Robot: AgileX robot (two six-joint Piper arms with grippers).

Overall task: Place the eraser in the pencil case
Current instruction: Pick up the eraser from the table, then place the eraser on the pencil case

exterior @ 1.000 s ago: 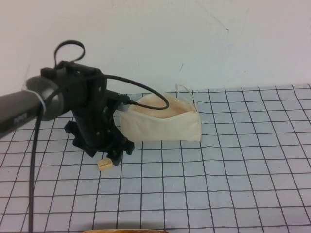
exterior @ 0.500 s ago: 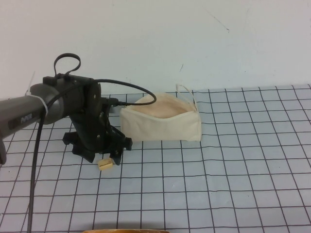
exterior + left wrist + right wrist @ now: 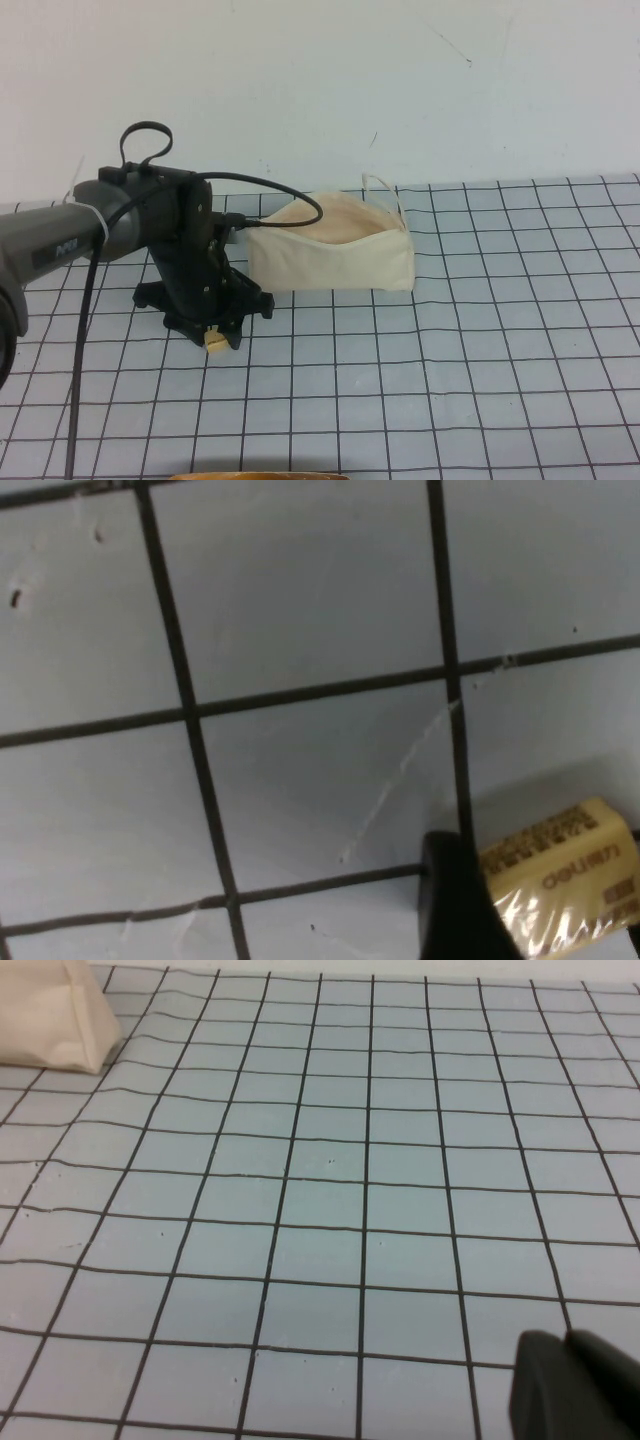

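The eraser [image 3: 214, 342] is pinched by the left gripper [image 3: 213, 335] fingers beside the pencil case [image 3: 331, 250]; right gripper [image 3: 575, 1385] state is unclear.

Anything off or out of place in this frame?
Nothing stands out. The pencil case sits upright on the grid mat with its mouth open. The left gripper is down at the eraser, which looks intact. The right gripper shows only as a dark edge in its wrist view.
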